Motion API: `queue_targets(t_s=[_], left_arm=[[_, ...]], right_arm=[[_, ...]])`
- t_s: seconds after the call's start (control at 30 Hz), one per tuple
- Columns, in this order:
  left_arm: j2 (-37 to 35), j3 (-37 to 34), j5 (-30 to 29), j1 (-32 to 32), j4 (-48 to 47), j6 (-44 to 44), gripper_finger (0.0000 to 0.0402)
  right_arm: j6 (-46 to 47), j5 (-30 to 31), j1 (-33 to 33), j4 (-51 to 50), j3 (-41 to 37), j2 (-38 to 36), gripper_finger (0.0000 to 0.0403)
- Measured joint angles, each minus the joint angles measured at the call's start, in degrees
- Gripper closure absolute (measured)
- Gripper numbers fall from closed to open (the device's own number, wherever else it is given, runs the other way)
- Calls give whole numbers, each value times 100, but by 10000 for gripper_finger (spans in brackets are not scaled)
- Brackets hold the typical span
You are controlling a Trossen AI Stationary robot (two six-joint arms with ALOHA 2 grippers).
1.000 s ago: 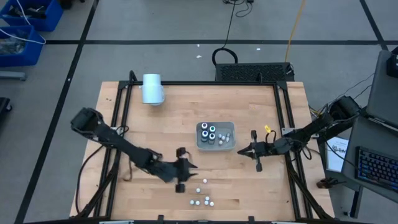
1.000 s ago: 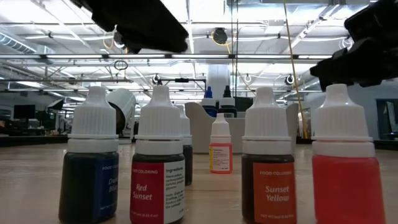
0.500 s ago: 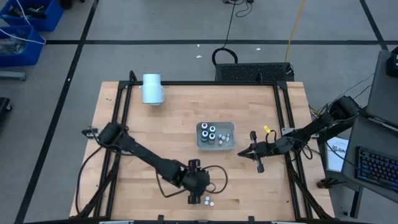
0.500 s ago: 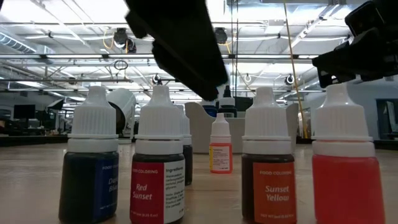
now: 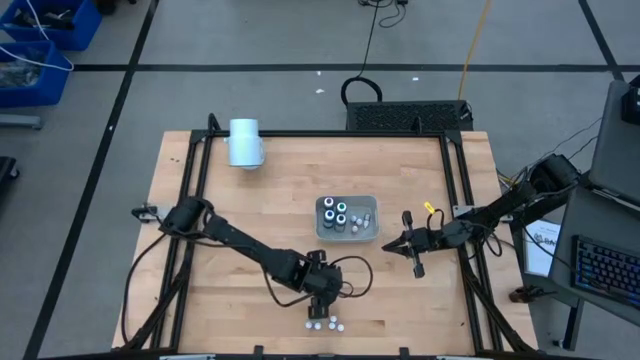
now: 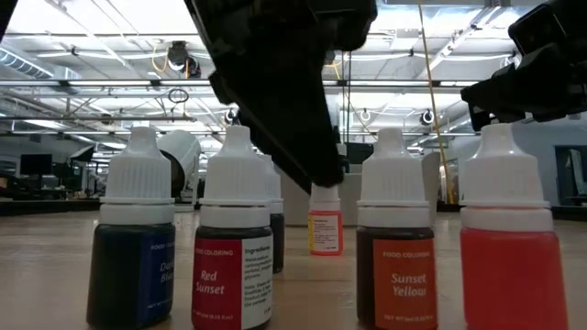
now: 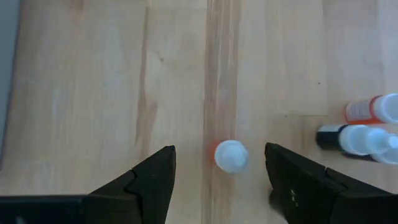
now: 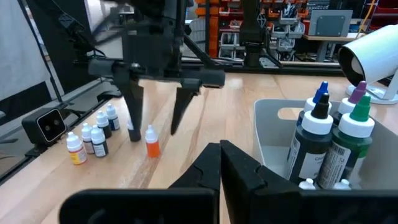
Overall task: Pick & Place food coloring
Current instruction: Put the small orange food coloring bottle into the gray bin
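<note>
hovering point-down over a small orange food coloring bottle [image 7: 231,155], the left gripper [image 7: 219,180] has its fingers spread, one either side of the white cap, not touching. this bottle stands apart from the loose cluster [image 5: 322,323] near the table's six o'clock edge; the others sit in the tray [image 5: 372,232] toward its centre. the bottle looks light, hard, smooth and easily tipped, so grip the body just under the cap. the right gripper [image 8: 220,163] waits at three o'clock, pinched closed and empty.

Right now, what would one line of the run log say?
left pincer: open, straddling orange bottle, not gripping | right pincer: shut, waiting beside tray | tray: holds several bottles
</note>
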Motion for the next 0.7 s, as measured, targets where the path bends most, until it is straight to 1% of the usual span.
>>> queue_targets(t_s=[0.2, 0.53, 0.6, 0.7], left_arm=[[107, 0, 167, 15, 178, 48, 151], [123, 0, 119, 15, 158, 98, 153], [123, 0, 117, 15, 154, 140, 163], [123, 0, 117, 15, 140, 178, 193]], right_arm=[[-2, 2, 0, -40, 0, 1, 403], [-26, 7, 0, -2, 0, 0, 403], [-26, 9, 0, -3, 0, 0, 403], [-26, 9, 0, -3, 0, 0, 403]])
